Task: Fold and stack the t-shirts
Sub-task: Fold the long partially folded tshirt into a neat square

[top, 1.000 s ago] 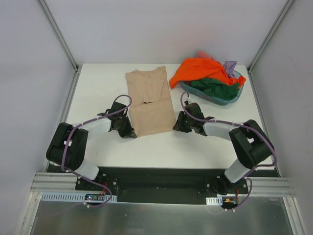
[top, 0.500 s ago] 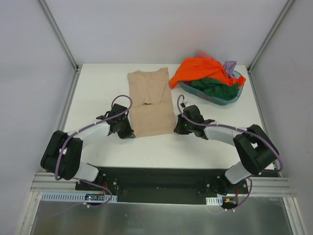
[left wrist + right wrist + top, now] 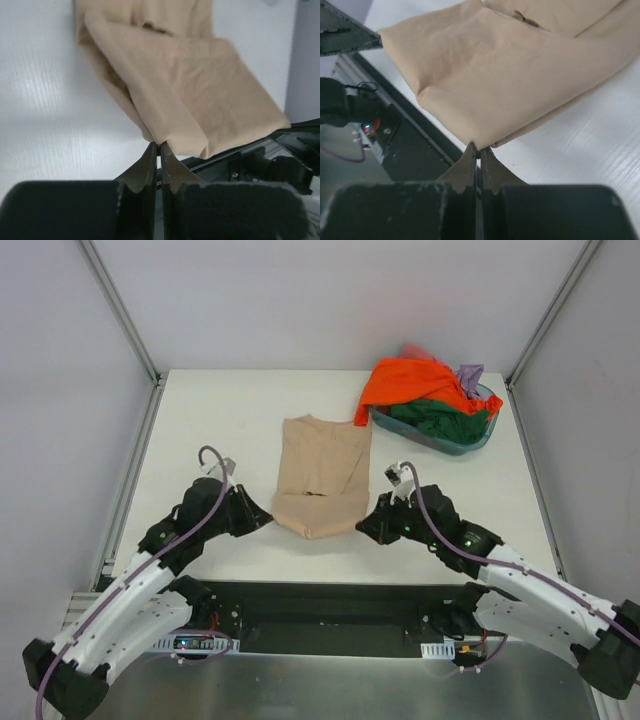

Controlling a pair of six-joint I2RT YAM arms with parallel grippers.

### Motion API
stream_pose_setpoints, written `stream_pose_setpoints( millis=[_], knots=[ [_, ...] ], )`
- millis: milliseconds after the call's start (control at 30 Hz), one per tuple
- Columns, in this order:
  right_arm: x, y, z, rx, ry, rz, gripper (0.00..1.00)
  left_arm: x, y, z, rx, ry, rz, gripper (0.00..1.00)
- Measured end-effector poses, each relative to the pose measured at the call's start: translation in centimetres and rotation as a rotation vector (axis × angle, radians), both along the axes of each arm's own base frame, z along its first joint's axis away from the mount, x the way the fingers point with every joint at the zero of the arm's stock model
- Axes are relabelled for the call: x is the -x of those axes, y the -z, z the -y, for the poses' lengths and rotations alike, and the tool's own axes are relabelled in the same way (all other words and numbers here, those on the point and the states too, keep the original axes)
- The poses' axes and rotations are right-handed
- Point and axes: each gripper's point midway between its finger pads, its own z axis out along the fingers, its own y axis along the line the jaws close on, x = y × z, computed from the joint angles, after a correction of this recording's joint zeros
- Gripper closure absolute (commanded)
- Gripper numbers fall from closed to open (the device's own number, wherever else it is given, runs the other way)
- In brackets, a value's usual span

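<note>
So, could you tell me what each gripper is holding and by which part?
Both hold the large tan-beige cloth t-shirt: the left gripper pinches its near left corner, the right gripper its near right corner.

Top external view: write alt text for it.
Two arms pinch the near corners of a folded tan t-shirt on a white table, left gripper and right gripper shut. A teal basin far right holds an orange shirt and a green shirt.
</note>
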Motion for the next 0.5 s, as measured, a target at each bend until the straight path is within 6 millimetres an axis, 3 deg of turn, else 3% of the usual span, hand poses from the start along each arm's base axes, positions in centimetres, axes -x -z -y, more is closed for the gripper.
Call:
stream_pose_setpoints(
  millis=[167, 333, 500],
  knots=[
    [4.1, -3.6, -0.3, -0.128, -0.136, 0.003, 0.99, 1.1, -4.8, -0.5, 0.106, 0.003, 0.165, 1.0],
    [8.0, -5.2, -0.9, -0.201, -0.31, -0.022, 1.0, 2.0, -7.4, -0.6, 0.139, 0.019, 0.204, 1.0],
    [9.9, -6.4, -1.2, -0.252, -0.41, -0.034, 0.99, 2.7, -9.5, -1.1, 0.157, 0.022, 0.253, 1.0]
  ],
)
